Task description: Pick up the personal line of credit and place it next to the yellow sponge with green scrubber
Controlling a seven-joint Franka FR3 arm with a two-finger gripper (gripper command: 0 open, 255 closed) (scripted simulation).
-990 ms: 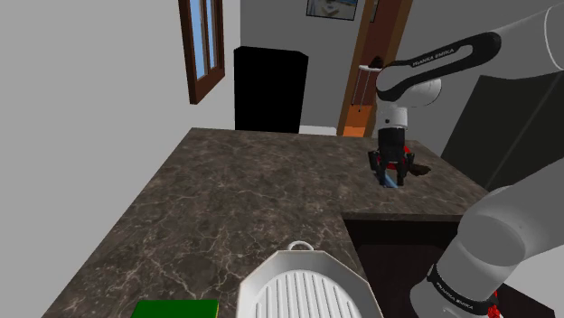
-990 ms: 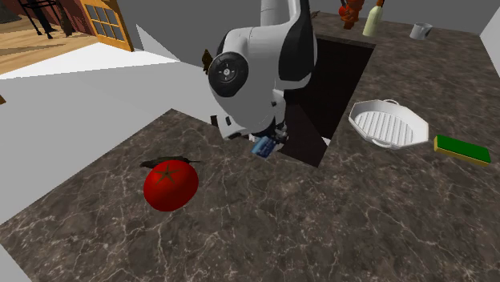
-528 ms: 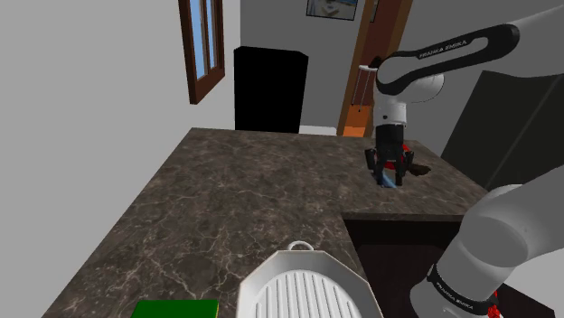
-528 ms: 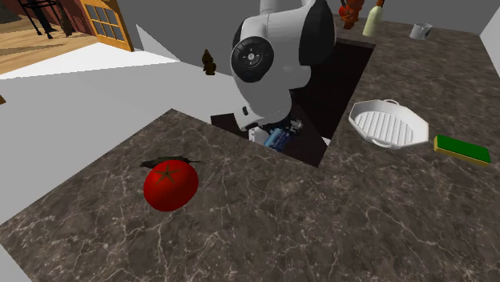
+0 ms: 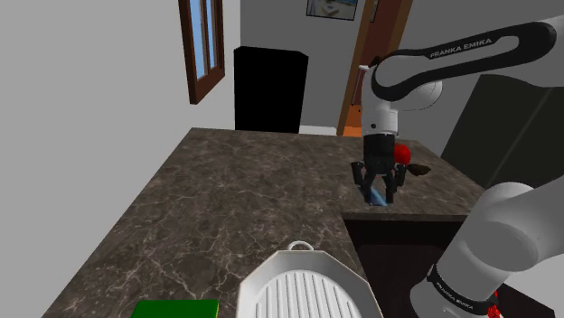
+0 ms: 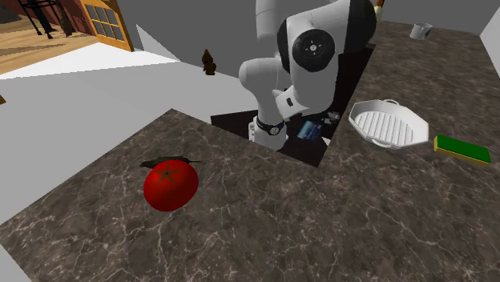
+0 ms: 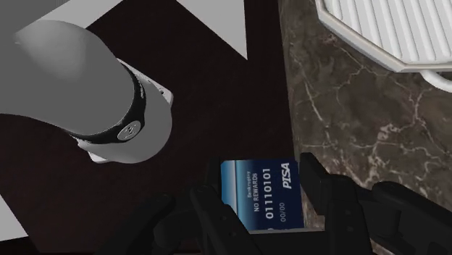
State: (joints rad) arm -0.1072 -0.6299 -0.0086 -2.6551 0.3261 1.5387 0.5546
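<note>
A blue credit card (image 7: 257, 190) printed with white digits is clasped between my black fingers (image 7: 327, 194); my gripper (image 7: 271, 210) is shut on it. In the shoulder view the gripper (image 5: 378, 186) hangs above the dark marble counter's (image 5: 244, 194) edge, with the card (image 5: 385, 198) poking out below. In the second exterior view the card (image 6: 307, 130) hovers over the dark gap beside the counter, between the tomato and the dish. The sponge (image 6: 462, 149), yellow with a green top, lies beyond the dish; its green face (image 5: 176, 309) sits at the shoulder view's bottom edge.
A red tomato (image 6: 171, 184) sits on the counter, and it (image 5: 402, 155) lies just behind the gripper in the shoulder view. A white ribbed oval dish (image 6: 390, 125) stands between the card and the sponge. My own arm's white links (image 7: 87, 87) crowd the gap.
The gripper, still holding the card, has risen and travelled away from the tomato, toward the white dish, and now hangs over the counter's edge and the dark gap.
</note>
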